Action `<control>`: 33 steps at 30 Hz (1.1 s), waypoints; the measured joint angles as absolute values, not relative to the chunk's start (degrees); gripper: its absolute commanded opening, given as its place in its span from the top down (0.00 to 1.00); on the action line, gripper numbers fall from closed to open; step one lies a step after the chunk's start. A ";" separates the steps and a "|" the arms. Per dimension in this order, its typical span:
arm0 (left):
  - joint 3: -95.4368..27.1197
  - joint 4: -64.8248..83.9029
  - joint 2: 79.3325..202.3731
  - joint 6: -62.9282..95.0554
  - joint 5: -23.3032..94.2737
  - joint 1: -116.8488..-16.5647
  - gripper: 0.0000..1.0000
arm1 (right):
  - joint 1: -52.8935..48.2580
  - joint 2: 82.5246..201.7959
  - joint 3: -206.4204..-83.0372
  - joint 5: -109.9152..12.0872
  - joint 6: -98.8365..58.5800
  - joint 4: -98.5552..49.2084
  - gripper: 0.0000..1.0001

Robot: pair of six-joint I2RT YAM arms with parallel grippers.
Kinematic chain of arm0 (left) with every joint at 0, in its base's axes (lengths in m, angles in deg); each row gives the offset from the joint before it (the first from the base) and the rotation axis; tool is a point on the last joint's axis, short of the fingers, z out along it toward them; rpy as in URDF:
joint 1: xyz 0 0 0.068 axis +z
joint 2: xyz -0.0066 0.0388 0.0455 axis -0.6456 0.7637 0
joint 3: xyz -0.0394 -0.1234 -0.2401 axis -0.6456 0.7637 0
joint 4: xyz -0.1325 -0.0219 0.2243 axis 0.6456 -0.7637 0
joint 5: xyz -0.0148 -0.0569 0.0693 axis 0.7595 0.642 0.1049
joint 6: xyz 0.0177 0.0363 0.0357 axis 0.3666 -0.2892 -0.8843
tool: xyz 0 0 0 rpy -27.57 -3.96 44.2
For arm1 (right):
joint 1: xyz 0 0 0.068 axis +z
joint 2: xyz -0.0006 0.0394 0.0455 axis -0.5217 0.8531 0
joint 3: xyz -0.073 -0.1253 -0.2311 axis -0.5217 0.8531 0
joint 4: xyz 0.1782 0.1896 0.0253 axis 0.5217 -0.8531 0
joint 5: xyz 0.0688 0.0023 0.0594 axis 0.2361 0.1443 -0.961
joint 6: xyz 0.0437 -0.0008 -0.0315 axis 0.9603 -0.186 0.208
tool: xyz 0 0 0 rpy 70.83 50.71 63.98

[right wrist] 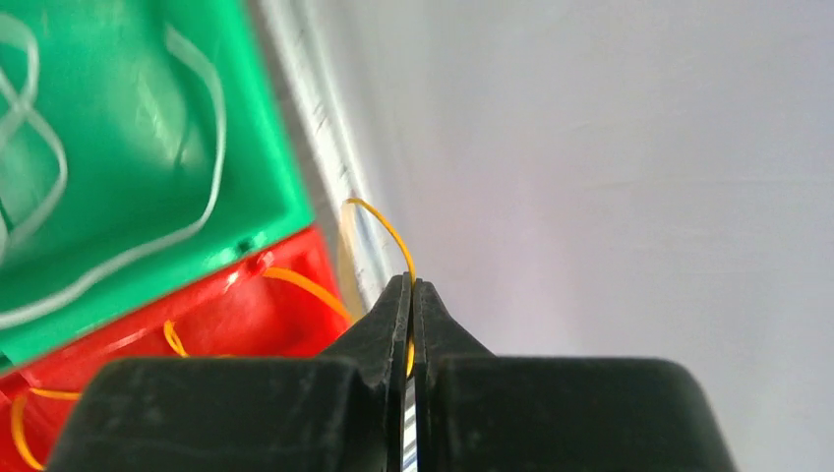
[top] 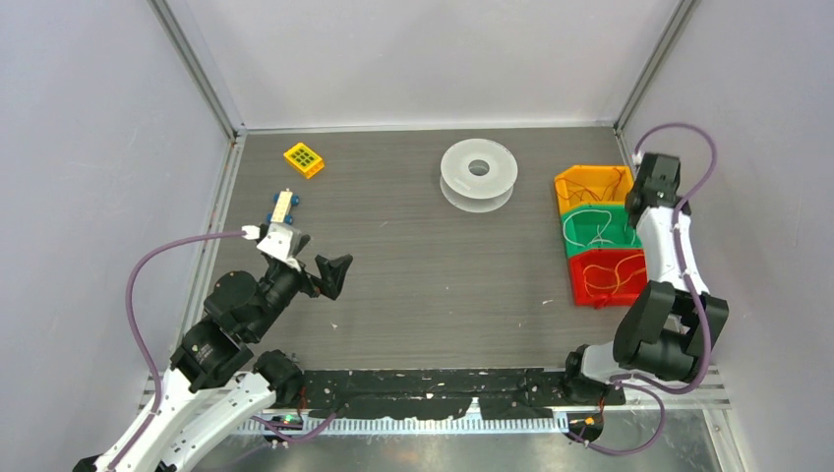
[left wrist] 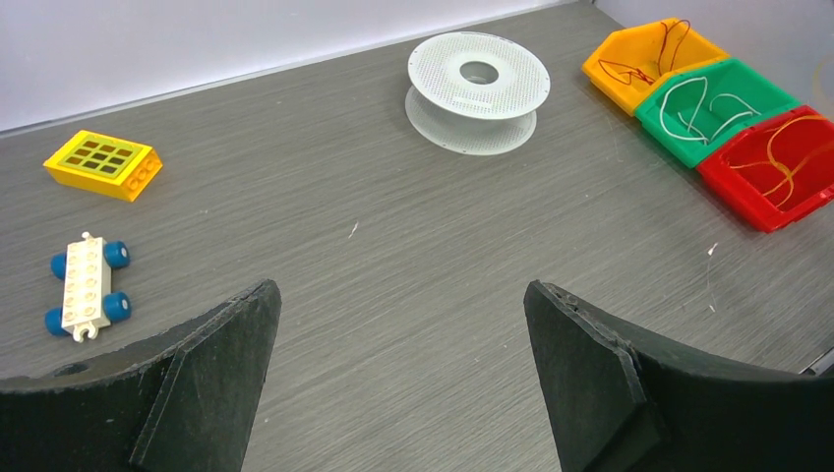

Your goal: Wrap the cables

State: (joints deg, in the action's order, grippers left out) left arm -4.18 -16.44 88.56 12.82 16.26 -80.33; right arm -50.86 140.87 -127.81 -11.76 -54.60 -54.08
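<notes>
1. Left hand (left wrist: 401,287): hovers high over the near-left bench (top: 423,285), jaws spread wide, nothing between them. Idle as far as the task goes.
2. Right hand (right wrist: 410,295): at the right side, over the row of bins. Jaws are pressed fully together on a strand of the yellow-orange wire (right wrist: 388,224). The pinch is right at the fingertips.
3. Wire location: one thin arc rises out of the red bin (top: 608,278), goes over its rim on the wall side and into the pinched tips. The remaining loops lie loose on the red bin's floor.
4. Wire look: thread-thin, curly, springy and bright yellow-orange. It is far thinner than the purple arm cords. Whether it is one long piece or several cannot be told.
5. Green bin (top: 595,228): next one back, holds thin white wire, untouched.
6. Orange bin (top: 588,187): farthest of the three, holds a dark reddish wire, untouched.
7. White spool (top: 478,175): sits mid-bench toward the far side, well apart from the bins. Its core looks bare, with no wire on it.
8. Far left: white wheeled brick (top: 283,206) and yellow brick (top: 304,159). Neither appears to matter here.
9. Progress, judged: very early. Only the grasp on the wire is done. Left to do, likely: lift the wire clear of the red bin, carry it to the spool and wind it on. The left hand probably has to steady the spool or the free end. No winding has started.
</notes>
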 measured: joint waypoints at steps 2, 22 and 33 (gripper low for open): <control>-4.18 -16.44 88.58 12.82 16.20 -80.35 0.05 | -50.14 141.83 -135.49 -9.46 -52.18 -56.50 0.95; -4.18 -17.36 90.13 11.58 11.32 -80.35 0.06 | -17.01 138.05 -190.70 -3.91 -29.23 -66.69 0.95; -12.23 -20.07 102.13 17.94 15.26 -80.33 0.13 | -13.05 115.30 -162.02 -27.30 -13.77 -47.87 0.95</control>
